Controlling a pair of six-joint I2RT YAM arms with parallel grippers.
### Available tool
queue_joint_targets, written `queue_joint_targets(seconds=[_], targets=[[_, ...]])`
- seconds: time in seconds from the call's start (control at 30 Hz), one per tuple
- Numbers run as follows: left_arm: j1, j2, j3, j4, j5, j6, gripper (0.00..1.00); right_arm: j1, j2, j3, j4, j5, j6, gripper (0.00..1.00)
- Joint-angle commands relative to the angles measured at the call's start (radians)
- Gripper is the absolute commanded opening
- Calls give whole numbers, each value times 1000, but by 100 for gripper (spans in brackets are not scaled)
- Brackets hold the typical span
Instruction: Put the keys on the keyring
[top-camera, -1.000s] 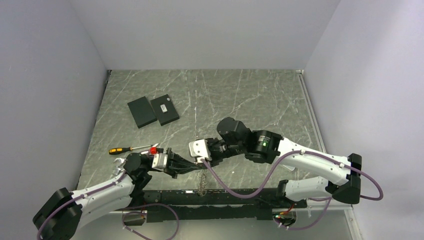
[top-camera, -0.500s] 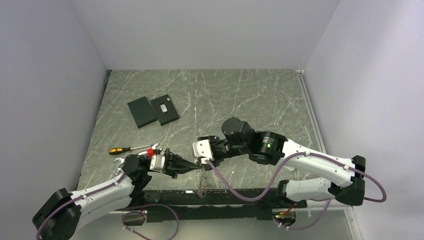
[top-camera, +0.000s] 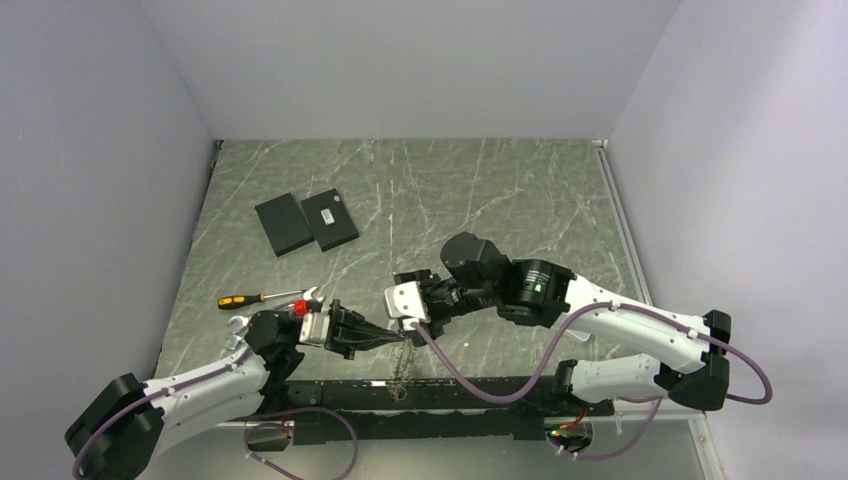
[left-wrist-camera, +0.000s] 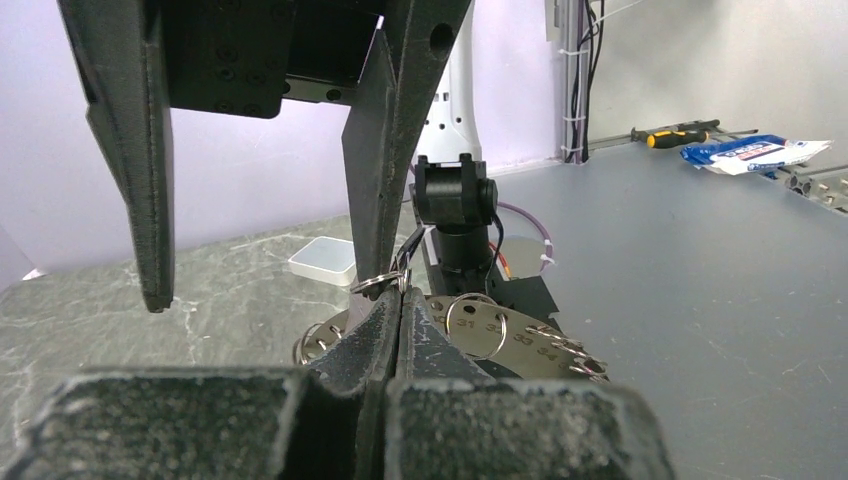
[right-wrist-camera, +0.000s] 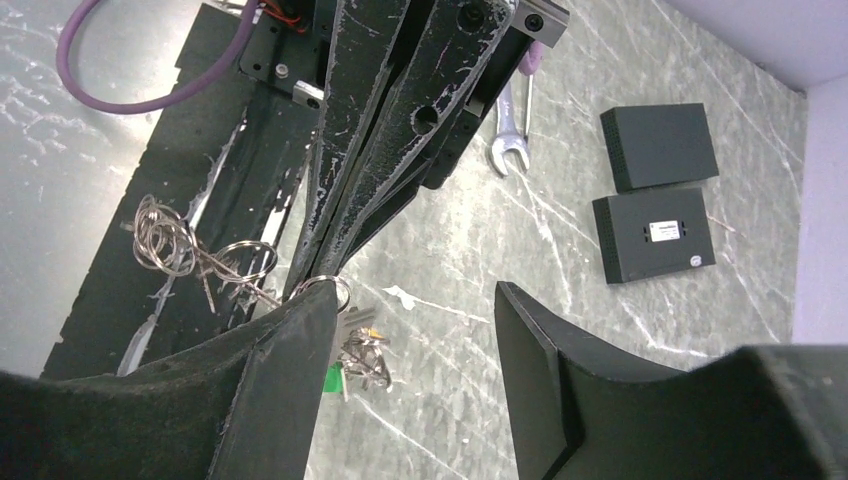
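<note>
The left hand (left-wrist-camera: 400, 296) is pressing its rough, scuffed black fingers (left-wrist-camera: 435, 335) fully together on the keyring (left-wrist-camera: 378, 284), a thin bright wire loop sitting at their tips. The right hand (right-wrist-camera: 410, 292) is gaping wide and gripping nothing, with one of its matte wedge-shaped fingers touching that loop. The keys (right-wrist-camera: 362, 350), small and silvery with a yellow fleck, are bunching just beside the ring, next to a green tag (right-wrist-camera: 333, 381); whether they are threaded on cannot be told. Two flat black rectangular plates (right-wrist-camera: 652, 235) are lying well apart from them on the surface (right-wrist-camera: 430, 430), grey-green with white marble veining. Plain pale lilac walls (top-camera: 400, 60) are enclosing it.
</note>
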Motion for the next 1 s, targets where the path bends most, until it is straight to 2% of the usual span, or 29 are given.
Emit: queue_joint_targets(seconds=[0.0, 0.17, 0.27, 0.3, 0.83, 0.97], targets=[[4, -6, 9, 160, -67, 18, 0, 9, 41, 44, -124, -75, -12, 65], [3, 7, 1, 199, -74, 3, 0, 9, 51, 74, -119, -64, -7, 71], [3, 15, -5, 224, -82, -1, 0, 9, 47, 92, -126, -89, -9, 90], [4, 19, -9, 237, -87, -2, 0, 7, 47, 95, -132, -88, -9, 91], [3, 50, -35, 317, -133, -13, 0, 6, 45, 117, -146, -55, -23, 92], [3, 37, -34, 314, -130, -18, 0, -1, 38, 95, -100, -31, -24, 92]])
